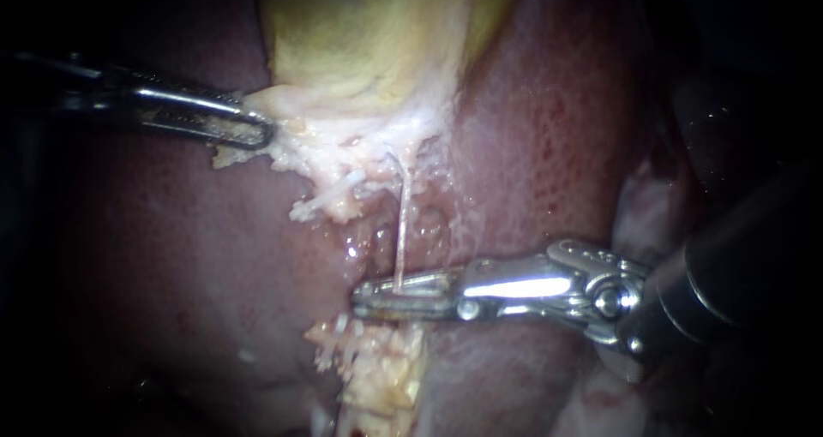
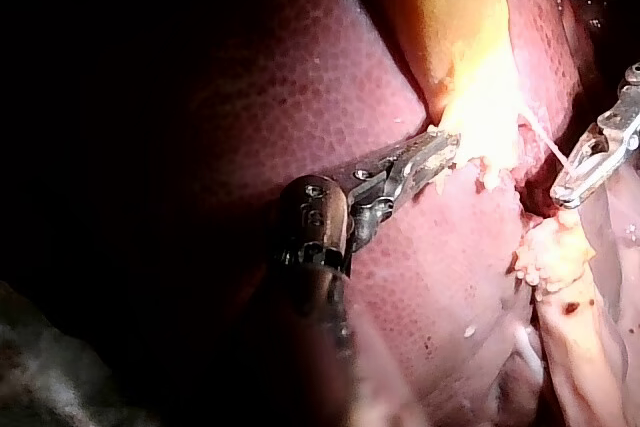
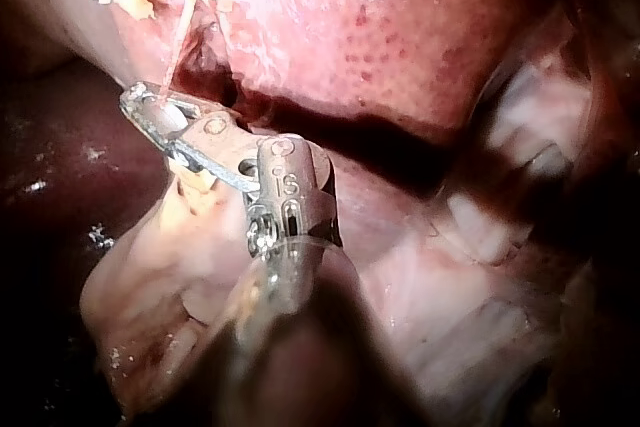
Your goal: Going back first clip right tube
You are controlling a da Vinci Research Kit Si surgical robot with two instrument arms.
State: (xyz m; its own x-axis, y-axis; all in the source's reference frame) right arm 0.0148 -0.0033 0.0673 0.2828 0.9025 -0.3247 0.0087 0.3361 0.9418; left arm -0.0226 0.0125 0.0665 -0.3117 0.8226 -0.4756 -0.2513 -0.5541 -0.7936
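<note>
The right instrument (image 1: 364,298) lies closest to the lens, its dark shaft coming in from the lower right and its shiny metal wrist stretched across the liver (image 1: 549,146). Its pincer is released: a narrow gap shows between the two jaws. A thin pale tube (image 1: 401,223) runs straight down into that gap, and whether both jaws touch it cannot be made out. The right wrist view shows the same thing, with the strand reaching the pincer just behind its tip. The tube hangs taut from the ragged whitish tissue (image 1: 343,141) at the lower edge of the yellow gallbladder (image 1: 369,34). It stands nearly upright over a wet hollow in the liver. Just below the right pincer lies a lumpy clump of pale fat (image 1: 386,368), touching or nearly touching its underside.

The left instrument (image 1: 266,133) comes in from the left, well apart from the right one. Its pincer is clenched on the edge of the whitish tissue beside the gallbladder, and the left wrist view shows that tissue caught between its jaws.
</note>
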